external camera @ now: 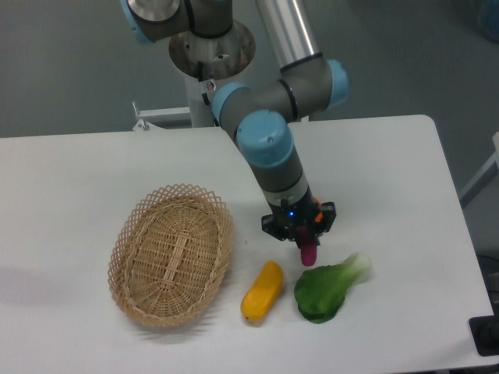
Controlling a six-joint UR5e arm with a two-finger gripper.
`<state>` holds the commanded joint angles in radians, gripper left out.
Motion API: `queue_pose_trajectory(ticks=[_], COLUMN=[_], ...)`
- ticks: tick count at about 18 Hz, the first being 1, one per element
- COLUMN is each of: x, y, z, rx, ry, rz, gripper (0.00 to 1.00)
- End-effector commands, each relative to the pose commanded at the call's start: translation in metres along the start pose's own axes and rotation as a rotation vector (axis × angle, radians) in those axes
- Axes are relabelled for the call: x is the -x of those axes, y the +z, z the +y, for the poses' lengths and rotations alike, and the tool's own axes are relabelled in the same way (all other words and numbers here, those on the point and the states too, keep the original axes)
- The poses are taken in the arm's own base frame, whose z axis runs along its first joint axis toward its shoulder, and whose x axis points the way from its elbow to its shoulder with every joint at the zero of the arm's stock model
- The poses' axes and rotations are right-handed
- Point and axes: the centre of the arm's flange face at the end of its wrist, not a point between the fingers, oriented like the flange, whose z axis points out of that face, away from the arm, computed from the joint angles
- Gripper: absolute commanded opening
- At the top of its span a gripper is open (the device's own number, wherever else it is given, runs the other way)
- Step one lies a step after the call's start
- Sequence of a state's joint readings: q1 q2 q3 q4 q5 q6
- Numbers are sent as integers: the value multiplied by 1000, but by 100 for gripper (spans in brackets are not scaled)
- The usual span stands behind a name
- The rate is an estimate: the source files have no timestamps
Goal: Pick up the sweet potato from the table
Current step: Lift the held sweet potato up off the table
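Note:
The sweet potato [309, 255] is a small purple-magenta tuber hanging upright from my gripper [306, 241], its lower end poking out below the fingers. The gripper is shut on it and points down at a tilt. The tuber appears lifted well clear of the white table [78, 179], above the gap between the yellow vegetable and the green leafy one. Its upper part is hidden inside the gripper.
A yellow-orange oblong vegetable [262, 291] lies left of and below the gripper. A green leafy vegetable [327, 288] lies just below it to the right. An oval wicker basket [171, 253] stands at the left. The arm hides most of the round orange fruit.

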<state>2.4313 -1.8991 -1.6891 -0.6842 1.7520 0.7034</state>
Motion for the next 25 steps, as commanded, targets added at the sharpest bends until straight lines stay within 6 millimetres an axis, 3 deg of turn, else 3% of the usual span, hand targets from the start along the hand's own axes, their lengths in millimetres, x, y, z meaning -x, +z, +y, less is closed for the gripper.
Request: queue_pose_trajectory(ticks=[2, 4, 5, 8, 11, 17, 25], x=[14, 33, 45, 73, 92, 108, 112], y=[-6, -13, -25, -23, -38, -50, -54], z=[-5, 3, 9, 35, 55, 81, 80], rx=[-74, -123, -154, -186, -161, -114, -116], ry=[89, 98, 118, 217, 250, 378, 379], rz=[46, 71, 68, 118, 129, 184, 174], gripper=[25, 25, 25, 25, 25, 25, 25])
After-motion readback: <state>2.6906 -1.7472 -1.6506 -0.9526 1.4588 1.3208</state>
